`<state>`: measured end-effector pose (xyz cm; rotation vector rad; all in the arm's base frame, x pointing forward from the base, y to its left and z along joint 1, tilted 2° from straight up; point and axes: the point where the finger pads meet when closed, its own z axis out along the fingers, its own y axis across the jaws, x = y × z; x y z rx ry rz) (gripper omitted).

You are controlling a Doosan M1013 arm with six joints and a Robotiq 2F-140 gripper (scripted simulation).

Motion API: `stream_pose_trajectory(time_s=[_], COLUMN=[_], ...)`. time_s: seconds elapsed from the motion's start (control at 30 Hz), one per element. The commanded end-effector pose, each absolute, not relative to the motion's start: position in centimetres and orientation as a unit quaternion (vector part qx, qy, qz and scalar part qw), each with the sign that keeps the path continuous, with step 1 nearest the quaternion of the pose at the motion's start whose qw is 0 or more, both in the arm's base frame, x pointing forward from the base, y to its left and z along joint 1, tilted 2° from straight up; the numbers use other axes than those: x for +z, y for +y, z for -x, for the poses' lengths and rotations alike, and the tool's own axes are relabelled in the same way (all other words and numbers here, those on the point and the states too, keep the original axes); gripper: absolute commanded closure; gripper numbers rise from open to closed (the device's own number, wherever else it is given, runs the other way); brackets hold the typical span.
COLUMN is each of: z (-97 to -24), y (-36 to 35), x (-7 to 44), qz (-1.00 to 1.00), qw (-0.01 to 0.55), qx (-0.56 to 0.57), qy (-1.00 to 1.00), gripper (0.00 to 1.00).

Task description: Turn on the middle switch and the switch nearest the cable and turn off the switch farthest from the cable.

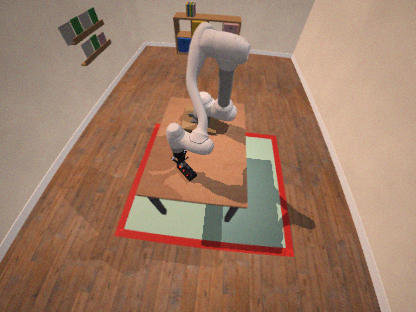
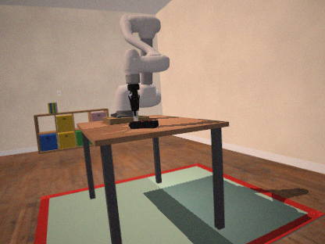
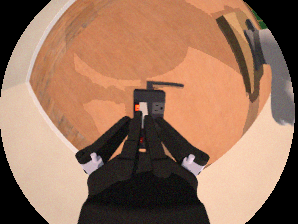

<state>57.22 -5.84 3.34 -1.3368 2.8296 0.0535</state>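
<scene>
A black power strip (image 1: pixel 186 170) lies flat on the wooden table (image 1: pixel 200 155), near its left front part. Red switches show on its top. It also shows in the exterior view (image 2: pixel 143 124) and in the wrist view (image 3: pixel 148 111), where a short cable end sticks out at its far end and one switch glows orange-red. My gripper (image 1: pixel 179 159) (image 2: pixel 135 116) is shut and empty, pointing straight down with its fingertips on or just above the strip's far end. In the wrist view the closed fingers cover most of the strip.
The arm's base (image 1: pixel 220 111) stands on the far part of the table, beside a flat wooden block (image 2: pixel 125 120). A shelf with coloured boxes (image 2: pixel 66 129) stands by the back wall. A red-edged green mat (image 1: pixel 210 215) lies under the table.
</scene>
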Motion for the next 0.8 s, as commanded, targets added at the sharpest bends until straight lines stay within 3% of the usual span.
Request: stream_pose_trajectory(time_s=[0.0, 0.77], z=[-57.1, -57.1], y=[-5.8, -5.9], x=[3.0, 4.1], qz=[0.428, 0.428], qw=[0.005, 0.005], qx=[0.018, 0.018], qy=[0.904, 0.904], gripper=[1.0, 1.0])
